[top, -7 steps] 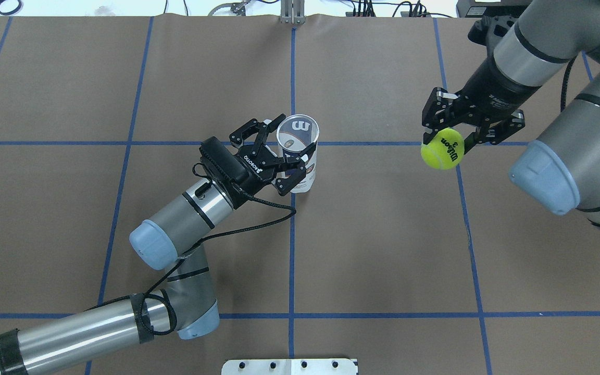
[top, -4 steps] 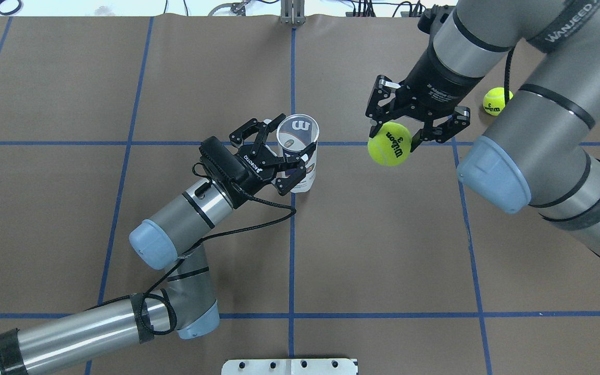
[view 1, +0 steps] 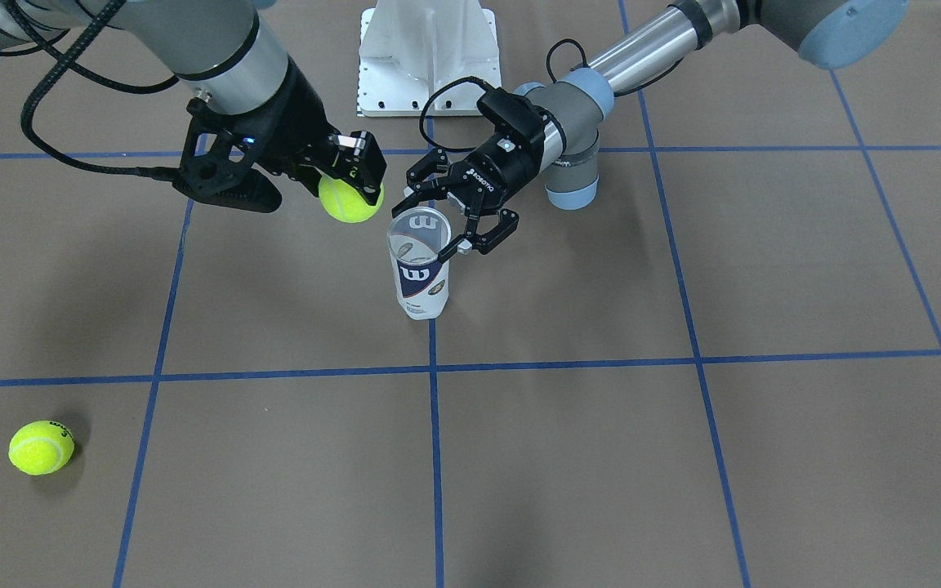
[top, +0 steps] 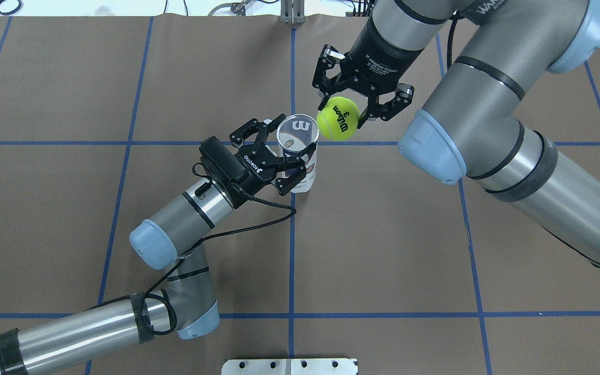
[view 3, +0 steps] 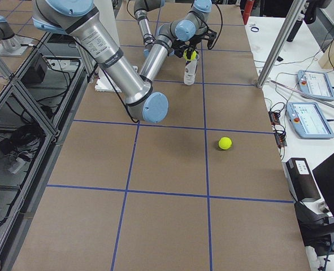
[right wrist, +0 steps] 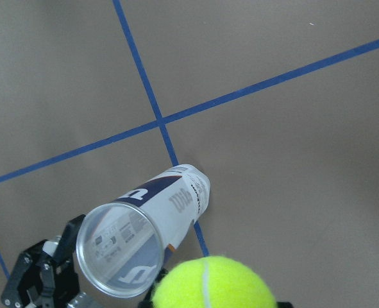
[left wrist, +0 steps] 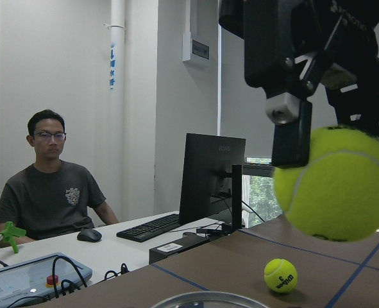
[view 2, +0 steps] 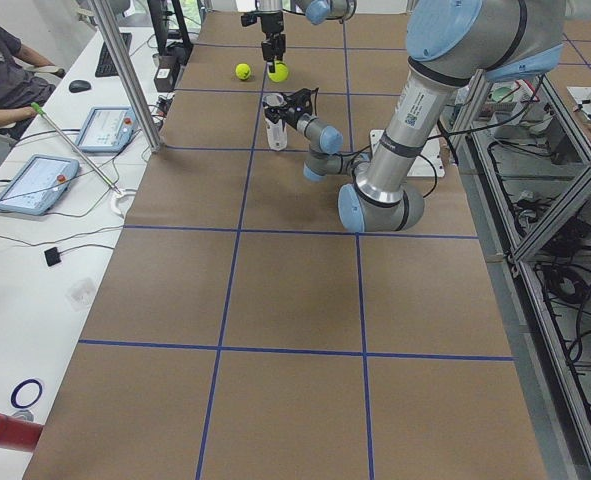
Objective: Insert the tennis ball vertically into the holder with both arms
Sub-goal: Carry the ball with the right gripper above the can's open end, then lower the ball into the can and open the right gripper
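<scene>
Reaching in from the left, my left gripper is clamped around the upright clear holder, which is held just above the table's middle. My right gripper pinches a yellow tennis ball in the air, just right of and above the holder's open mouth.

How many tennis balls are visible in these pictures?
2. One ball is held in the right end effector, near the holder's open top. The other ball lies on the table, far from it. None seems hidden.
</scene>
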